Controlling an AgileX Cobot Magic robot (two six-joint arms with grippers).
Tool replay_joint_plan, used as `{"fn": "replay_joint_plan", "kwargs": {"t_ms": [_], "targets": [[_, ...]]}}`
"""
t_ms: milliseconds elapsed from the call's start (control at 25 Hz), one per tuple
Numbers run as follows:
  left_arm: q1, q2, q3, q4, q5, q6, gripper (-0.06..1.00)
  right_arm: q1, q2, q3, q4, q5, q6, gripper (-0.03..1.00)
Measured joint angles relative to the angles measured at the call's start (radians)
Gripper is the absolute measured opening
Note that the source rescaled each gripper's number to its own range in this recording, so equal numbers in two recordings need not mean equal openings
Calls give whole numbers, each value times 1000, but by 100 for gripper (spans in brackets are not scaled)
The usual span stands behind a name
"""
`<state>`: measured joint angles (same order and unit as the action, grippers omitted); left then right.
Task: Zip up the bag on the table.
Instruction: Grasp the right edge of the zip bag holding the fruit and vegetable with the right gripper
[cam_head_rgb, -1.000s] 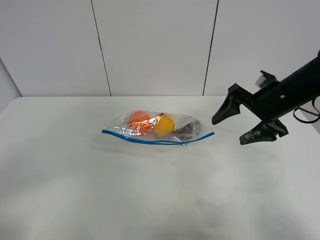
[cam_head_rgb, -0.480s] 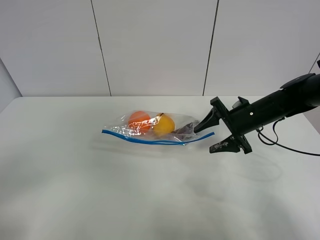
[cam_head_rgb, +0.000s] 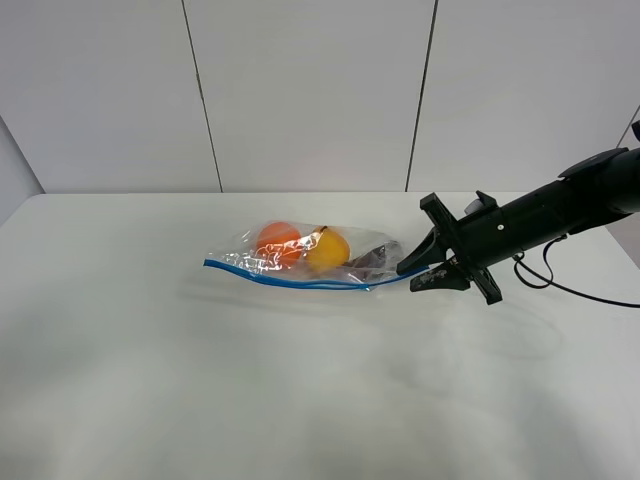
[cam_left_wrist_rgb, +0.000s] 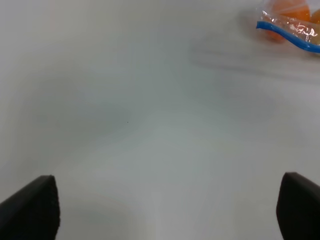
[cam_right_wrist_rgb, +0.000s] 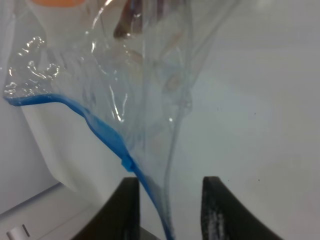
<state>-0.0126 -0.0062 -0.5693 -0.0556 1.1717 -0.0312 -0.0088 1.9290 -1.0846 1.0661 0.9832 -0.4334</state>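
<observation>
Bag (cam_head_rgb: 315, 262) lies flat near the middle of the table (cam_head_rgb: 300, 400), a plain white top whose near edge is cut off in the high view. The left arm is out of that view. Its wrist camera catches only the two dark tips of the left gripper (cam_left_wrist_rgb: 165, 207), set wide apart over bare table, with one blurred end of the bag far off. The right gripper (cam_head_rgb: 425, 272) sits at the bag's other end. Its wrist view shows only the fingertips, apart, with the blue seal strip (cam_right_wrist_rgb: 107, 137) running down between them; whether either finger touches it cannot be told. Against half a second ago, this gripper has closed in on the corner and its jaws have narrowed; the bag lies unmoved. The bag is clear, crinkled, glossy film. The strip bows along the near edge. Inside, an orange fruit (cam_head_rgb: 278, 240) and a yellow pear (cam_head_rgb: 328, 250) are round; the dark item (cam_head_rgb: 375, 260) is indistinct.
</observation>
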Motion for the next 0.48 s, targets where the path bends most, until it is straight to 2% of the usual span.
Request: {"fn": "replay_joint_plan", "kwargs": {"t_ms": [280, 480], "targets": [[0, 0, 0, 0, 0, 0, 100, 0, 0, 0, 0, -16, -6, 15], [0, 0, 0, 0, -1, 0, 100, 0, 0, 0, 0, -20, -7, 12]]}}
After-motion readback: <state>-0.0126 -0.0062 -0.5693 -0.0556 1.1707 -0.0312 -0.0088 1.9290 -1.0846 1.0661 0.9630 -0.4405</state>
